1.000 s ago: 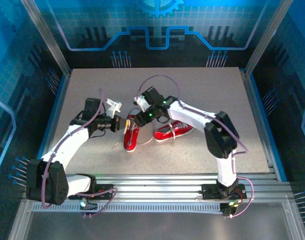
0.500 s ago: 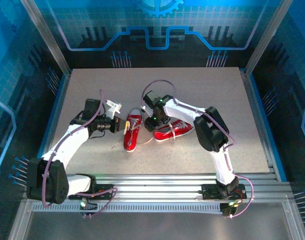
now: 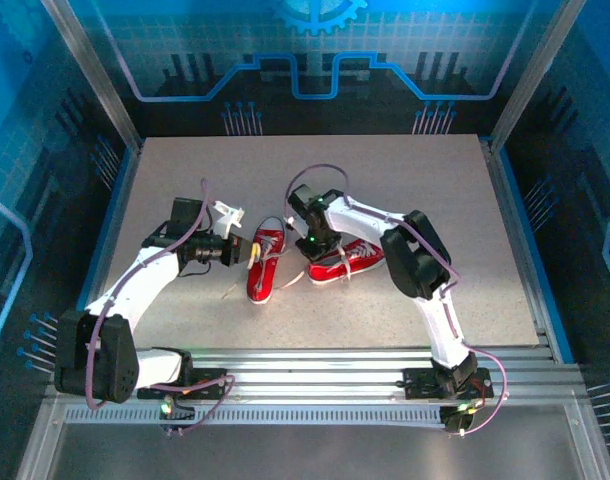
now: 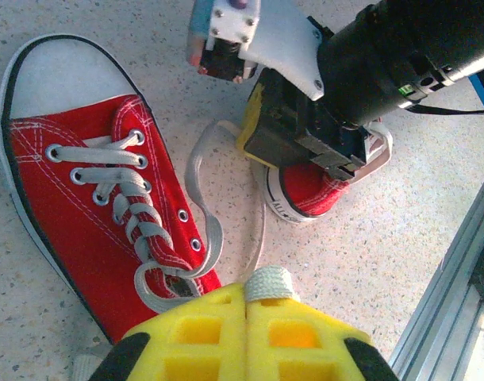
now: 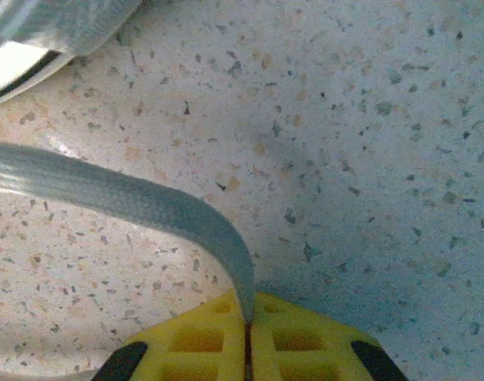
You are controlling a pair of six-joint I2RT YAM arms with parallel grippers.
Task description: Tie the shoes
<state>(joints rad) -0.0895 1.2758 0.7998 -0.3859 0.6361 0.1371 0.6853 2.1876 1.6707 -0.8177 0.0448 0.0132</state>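
Observation:
Two red shoes lie side by side mid-table: the left shoe (image 3: 265, 268) points toward the back, and the right shoe (image 3: 350, 262) lies sideways. In the left wrist view the left shoe (image 4: 83, 198) is laced loosely, and a white lace (image 4: 201, 167) loops off onto the table. My left gripper (image 4: 247, 300) is shut on a folded bit of lace (image 4: 270, 282) beside that shoe. My right gripper (image 5: 247, 324) is shut on a flat lace (image 5: 139, 197) just above the table. It sits between the shoes (image 3: 307, 250) and partly hides the right shoe (image 4: 309, 186).
The speckled tabletop (image 3: 415, 180) has free room at the back and on both sides. Aluminium rails (image 3: 325, 365) run along the near edge. The right arm's black wrist (image 4: 385, 63) hangs close over the space between the shoes.
My right gripper dropped from above the left shoe's toe end to the table between the shoes and closed on a lace. The left arm stayed where it was, still shut.

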